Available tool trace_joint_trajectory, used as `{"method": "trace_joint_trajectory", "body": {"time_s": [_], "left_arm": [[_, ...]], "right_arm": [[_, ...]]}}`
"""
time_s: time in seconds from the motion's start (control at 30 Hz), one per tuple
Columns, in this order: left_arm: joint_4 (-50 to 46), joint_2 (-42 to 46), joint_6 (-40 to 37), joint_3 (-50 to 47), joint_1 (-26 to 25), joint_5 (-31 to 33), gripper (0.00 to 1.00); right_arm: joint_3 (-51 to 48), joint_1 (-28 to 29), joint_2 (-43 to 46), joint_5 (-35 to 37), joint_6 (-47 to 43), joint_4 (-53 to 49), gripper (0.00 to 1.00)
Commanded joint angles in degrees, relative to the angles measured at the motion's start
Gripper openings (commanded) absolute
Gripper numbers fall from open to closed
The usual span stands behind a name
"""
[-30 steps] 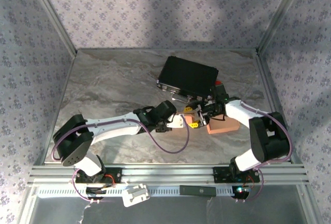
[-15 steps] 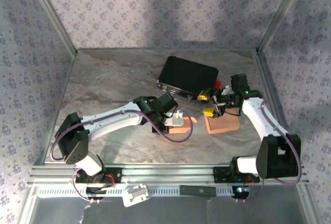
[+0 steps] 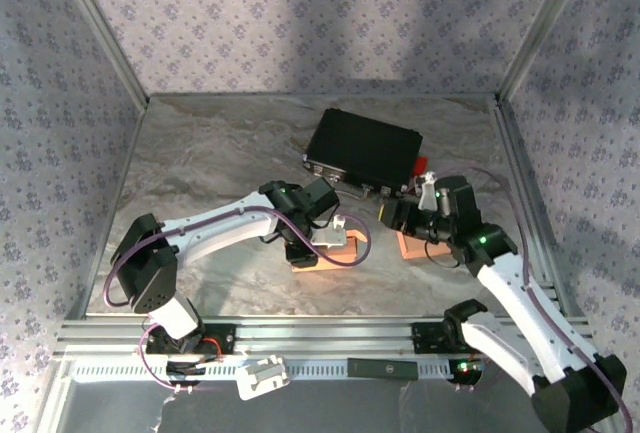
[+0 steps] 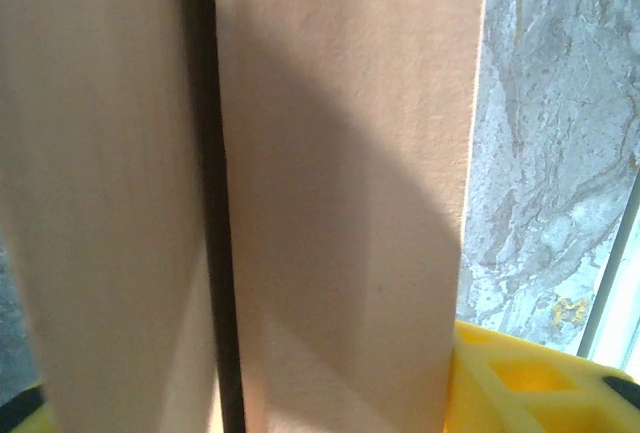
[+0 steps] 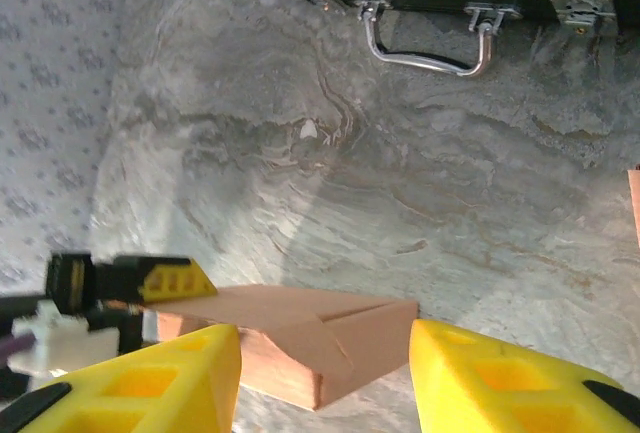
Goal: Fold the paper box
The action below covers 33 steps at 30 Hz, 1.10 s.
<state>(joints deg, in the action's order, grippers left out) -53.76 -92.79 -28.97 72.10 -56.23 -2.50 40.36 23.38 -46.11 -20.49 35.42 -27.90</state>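
Squarely inside left end effector (image 4: 265, 403): box (image 4: 350, 153)

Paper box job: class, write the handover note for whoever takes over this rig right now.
Left gripper: down on the tan box, a finger either side; whether it clamps is unclear.
Right gripper: open, empty, facing that box.
Second tan piece: lies beside the right gripper, near side of the black case.
Done: the box has shape, one flap folded over.
Left: a dark gap shows between two panels; probably close it, then handle the second piece.
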Motion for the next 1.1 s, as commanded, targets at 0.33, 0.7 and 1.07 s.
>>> {"method": "trace_joint_trajectory", "body": {"time_s": [0.33,0.7,1.07], "left_arm": [[4.6,3.2,0.4,-3.3,1.4,-0.2,0.59],[5.7,4.1,-0.6,-4.1,1.4,0.2,0.51],[5.9,3.7,-1.2,-4.2,1.7,0.0,0.5]], "right_arm": [[-1.5,16.4,-6.5,17.8,-11.2,5.0,0.52],[1.7,18.1,-11.5,19.9,-14.5,6.3,0.48],[2.1,19.6,-13.7,19.1,-16.5,6.9,0.43]]}}
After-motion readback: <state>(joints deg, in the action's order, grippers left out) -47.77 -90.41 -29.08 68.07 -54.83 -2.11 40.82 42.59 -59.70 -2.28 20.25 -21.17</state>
